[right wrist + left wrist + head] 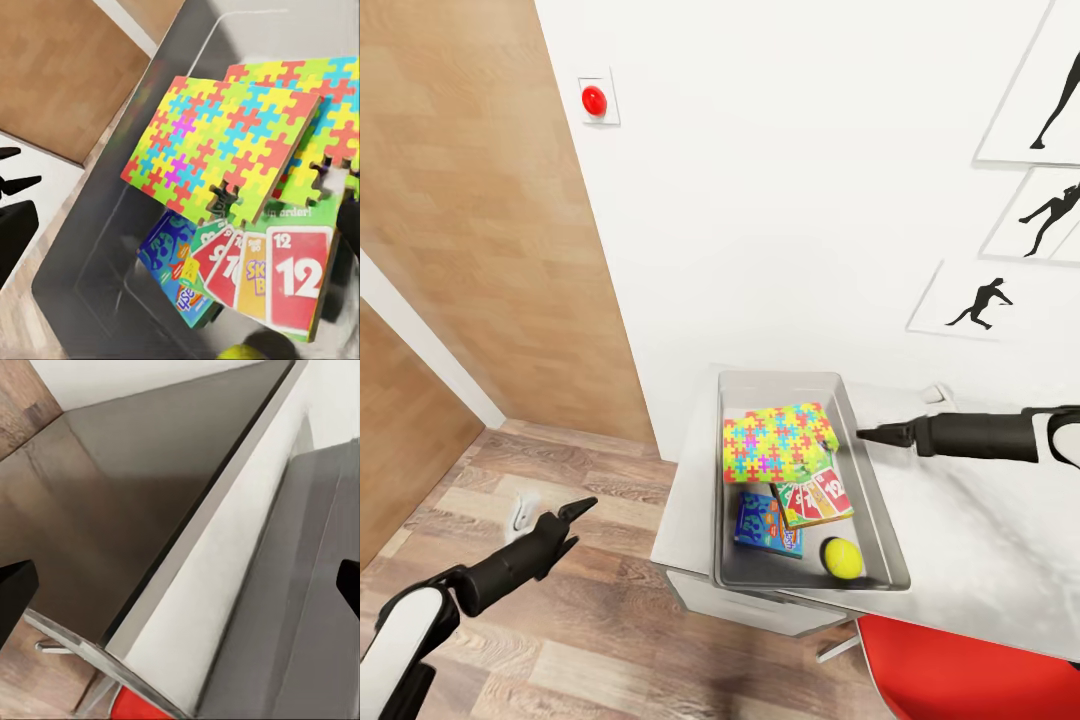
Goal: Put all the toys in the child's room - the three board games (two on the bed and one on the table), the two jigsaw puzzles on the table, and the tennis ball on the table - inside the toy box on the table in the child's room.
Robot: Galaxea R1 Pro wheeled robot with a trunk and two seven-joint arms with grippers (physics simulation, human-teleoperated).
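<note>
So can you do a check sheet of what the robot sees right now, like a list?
Surface: table pale, marbled; toy box sits at its end.
Job's things: inside the box, two puzzles overlapping, a card game under them, a blue game, the ball.
Clutter: nothing seen.
Grippers: left gripper low over the floor, open, empty; right gripper beside the box, holding nothing.
Cables: nothing seen.
Surroundings: red chair, silhouette pictures, red wall button, wood floor.
</note>
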